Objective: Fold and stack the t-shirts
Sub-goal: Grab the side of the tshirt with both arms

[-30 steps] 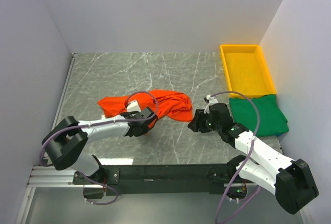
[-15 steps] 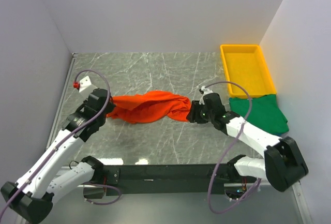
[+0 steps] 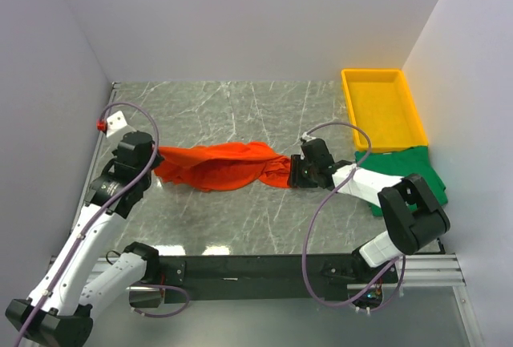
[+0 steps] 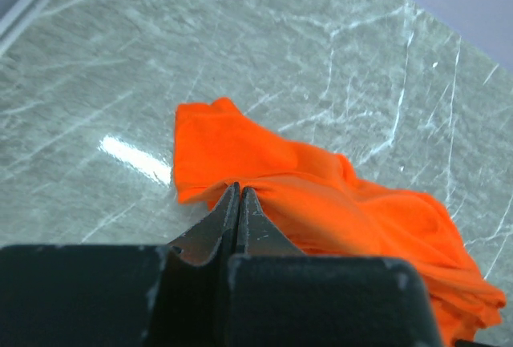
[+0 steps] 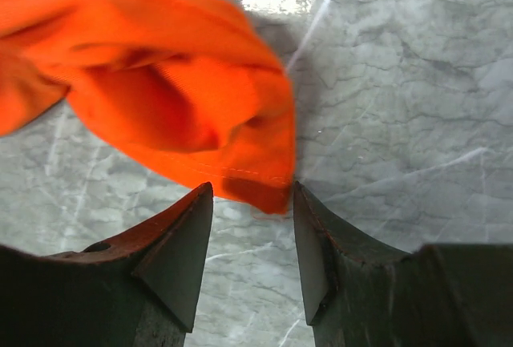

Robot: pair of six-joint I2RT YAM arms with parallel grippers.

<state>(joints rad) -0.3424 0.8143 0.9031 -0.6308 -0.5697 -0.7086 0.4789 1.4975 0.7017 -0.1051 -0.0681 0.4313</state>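
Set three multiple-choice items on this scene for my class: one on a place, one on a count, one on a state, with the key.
1. Where is the green shirt relative to the tray?
A) inside it
B) beyond its far end
C) on the table at its near end

2. How many shirts are in view?
A) one
B) two
C) three

3. How do the left fingers stand at the orange shirt?
A) shut on its edge
B) wide open above it
C) away from it, on the tray

Key:
1 C, the top view shows it on the table by the tray's near end.
2 B, one green, one orange.
3 A, the left wrist view shows the tips together with cloth pinched between them.
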